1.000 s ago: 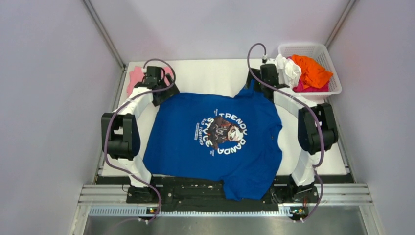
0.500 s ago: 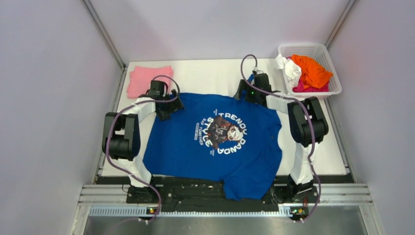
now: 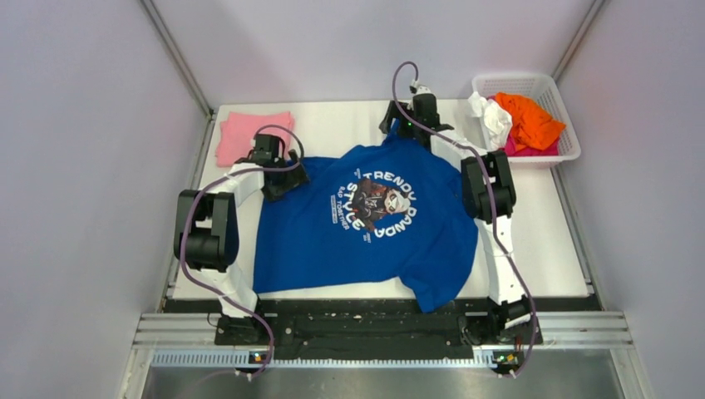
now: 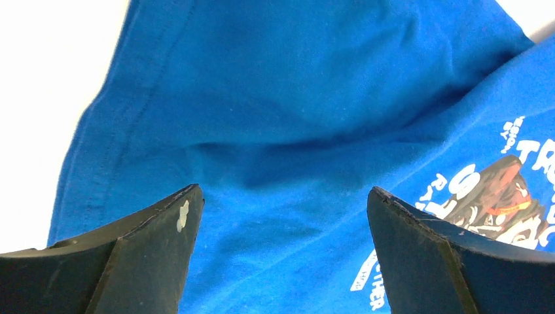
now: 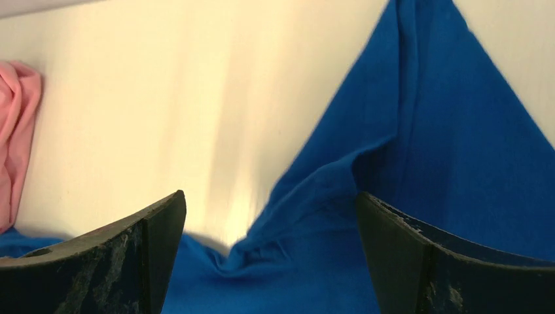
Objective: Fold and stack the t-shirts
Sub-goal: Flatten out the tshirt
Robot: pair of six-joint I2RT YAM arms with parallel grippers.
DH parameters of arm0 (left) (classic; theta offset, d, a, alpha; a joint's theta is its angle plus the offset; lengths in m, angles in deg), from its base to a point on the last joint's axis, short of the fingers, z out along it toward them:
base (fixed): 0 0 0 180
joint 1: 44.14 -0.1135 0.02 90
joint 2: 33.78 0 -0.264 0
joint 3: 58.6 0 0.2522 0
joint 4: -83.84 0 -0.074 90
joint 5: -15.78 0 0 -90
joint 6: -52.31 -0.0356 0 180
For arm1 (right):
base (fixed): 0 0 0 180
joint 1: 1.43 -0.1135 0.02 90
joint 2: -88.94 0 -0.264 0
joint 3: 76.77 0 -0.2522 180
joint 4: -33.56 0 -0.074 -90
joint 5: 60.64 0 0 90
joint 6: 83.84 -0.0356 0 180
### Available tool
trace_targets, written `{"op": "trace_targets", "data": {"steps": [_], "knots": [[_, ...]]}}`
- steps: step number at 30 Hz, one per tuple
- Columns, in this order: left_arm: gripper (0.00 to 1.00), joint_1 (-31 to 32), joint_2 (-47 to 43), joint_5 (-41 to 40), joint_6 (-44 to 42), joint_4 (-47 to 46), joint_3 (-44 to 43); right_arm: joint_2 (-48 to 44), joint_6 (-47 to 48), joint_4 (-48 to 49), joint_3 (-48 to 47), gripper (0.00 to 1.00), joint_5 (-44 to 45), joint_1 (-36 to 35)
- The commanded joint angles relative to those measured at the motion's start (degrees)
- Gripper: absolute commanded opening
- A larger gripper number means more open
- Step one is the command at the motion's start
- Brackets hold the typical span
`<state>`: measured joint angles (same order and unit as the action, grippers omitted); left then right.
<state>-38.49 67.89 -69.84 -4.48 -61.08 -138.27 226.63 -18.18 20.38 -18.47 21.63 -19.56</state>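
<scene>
The royal blue t-shirt (image 3: 370,220) with a round white-lettered print lies spread print-up on the white table (image 3: 549,241). Its far edge is pulled into a peak. My left gripper (image 3: 281,178) is open, over the shirt's far left part; the left wrist view shows plain blue cloth (image 4: 281,131) between its spread jaws (image 4: 281,196). My right gripper (image 3: 409,131) is open at the peak; a bunched fold of blue cloth (image 5: 307,196) lies between its spread jaws (image 5: 269,199). A pink t-shirt (image 3: 252,135) lies folded at the far left corner.
A white mesh basket (image 3: 565,155) stands at the far right, holding white (image 3: 496,118), orange (image 3: 526,120) and magenta (image 3: 515,150) cloth. One shirt corner (image 3: 439,293) lies near the table's front edge. Grey walls close in on both sides.
The right gripper moved farther and left. The blue shirt slid away from me with it; its near hem drew back, but one corner still hangs over the table's front edge. The left gripper barely moved.
</scene>
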Motion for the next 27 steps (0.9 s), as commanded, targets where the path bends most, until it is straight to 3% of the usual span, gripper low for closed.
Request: {"op": "trace_targets", "data": {"steps": [1, 11, 18, 22, 27], "knots": [[0.99, 0.0, 0.2, -3.8, -0.7, 1.1, -2.9, 3.2, 1.3, -2.3, -7.9, 0.99, -0.1, -1.1], [0.99, 0.0, 1.7, -3.5, 0.0, 1.3, -2.9, 0.0, 1.1, 1.4, -0.7, 0.99, -2.6, -1.4], [0.99, 0.0, 1.2, -3.5, 0.2, 1.3, -3.1, -1.1, -4.8, 1.6, 5.5, 0.99, 3.4, -2.5], [0.99, 0.0, 1.2, -3.8, 0.2, 1.3, -3.2, 1.8, -8.4, 5.3, 3.2, 0.99, 3.5, -2.4], [0.99, 0.0, 1.1, -3.3, 0.4, 0.7, -3.5, 6.7, -11.5, 17.5, -3.4, 0.98, -3.6, -3.2]]}}
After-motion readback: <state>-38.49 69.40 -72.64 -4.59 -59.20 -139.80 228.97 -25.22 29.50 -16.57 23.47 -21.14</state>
